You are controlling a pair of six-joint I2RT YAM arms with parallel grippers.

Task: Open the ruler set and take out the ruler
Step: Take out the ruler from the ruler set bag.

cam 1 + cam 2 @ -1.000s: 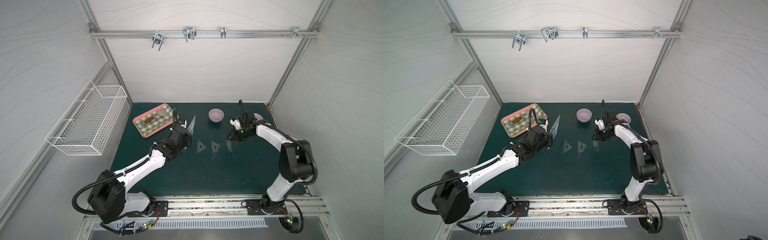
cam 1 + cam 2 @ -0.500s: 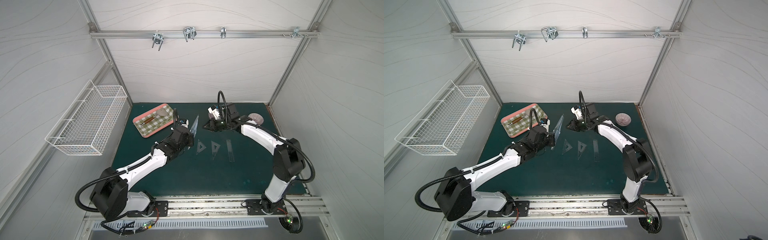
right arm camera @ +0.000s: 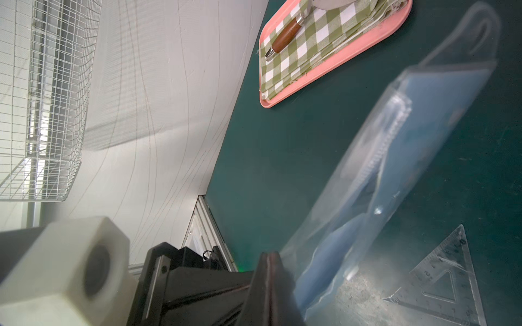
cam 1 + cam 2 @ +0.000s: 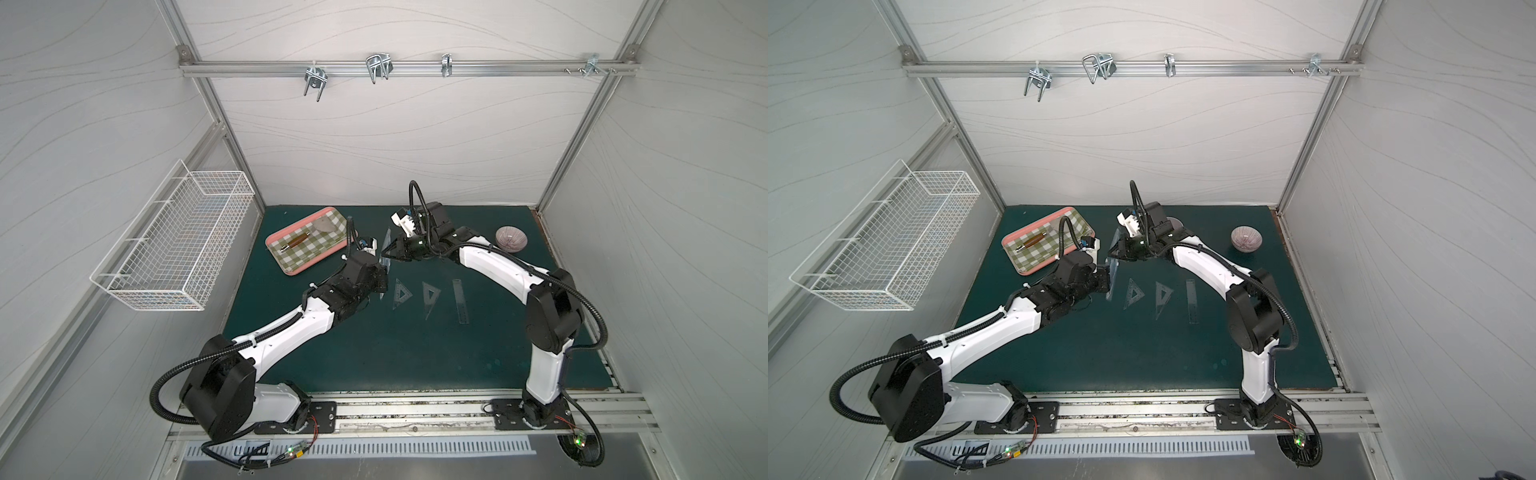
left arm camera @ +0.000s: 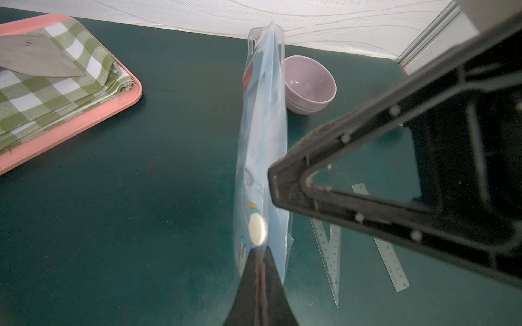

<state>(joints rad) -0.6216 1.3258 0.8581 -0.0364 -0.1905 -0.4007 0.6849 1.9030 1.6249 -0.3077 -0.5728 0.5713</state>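
Above the desk [image 4: 374,353], my left hand [image 5: 259,251] pinches the ruler set [image 5: 262,127], likely light and slippery; my right hand [image 3: 268,259] sits clenched at its film edge.

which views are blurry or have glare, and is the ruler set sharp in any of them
Right wrist view: the ruler set is close and soft, its clear sleeve hazed by pale glare; the pink tray behind is crisp. Left wrist view: the set is sharper, the right gripper dark and underlit. Both top views: even light, the set tiny.
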